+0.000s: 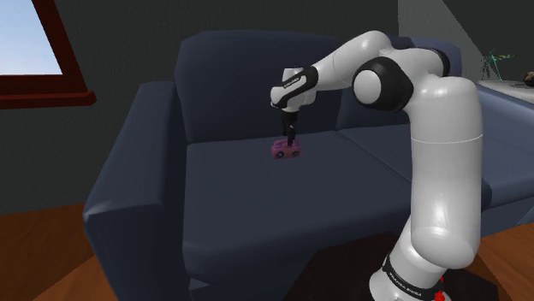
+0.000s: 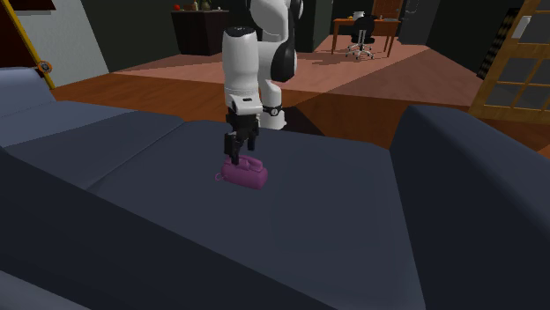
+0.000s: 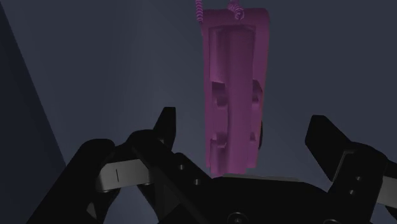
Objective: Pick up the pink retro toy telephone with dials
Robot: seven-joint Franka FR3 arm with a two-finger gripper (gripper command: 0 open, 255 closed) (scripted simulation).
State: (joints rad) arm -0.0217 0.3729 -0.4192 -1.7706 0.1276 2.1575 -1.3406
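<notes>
Shoulder view, L→R: window (image 1: 26,38) far left, dark blue sofa (image 1: 231,205), pink phone (image 1: 286,150) on the seat cushion close to the backrest, arm (image 1: 436,171) reaching in from the right. The end effector (image 1: 291,135) points down, directly over the phone, tips about at phone height.

Second exterior view agrees: phone (image 2: 244,173) flat on the seat, end effector (image 2: 238,151) right on top of it.

Wrist view: fingers (image 3: 162,130) spread wide and the phone (image 3: 232,95) runs lengthwise between them. There's a gap on both sides, so no contact and nothing held. Coiled cord (image 3: 198,13) is at the phone's far end.

My read on the step: pre-grasp. It's aligned and straddling the phone, closing not yet started.

Next move: close across the phone's narrow width. I can't tell how far the tips reach down the body, so a small drop first may be needed for a solid bite. Then lift straight up off the cushion, watching that the cord doesn't snag.
</notes>
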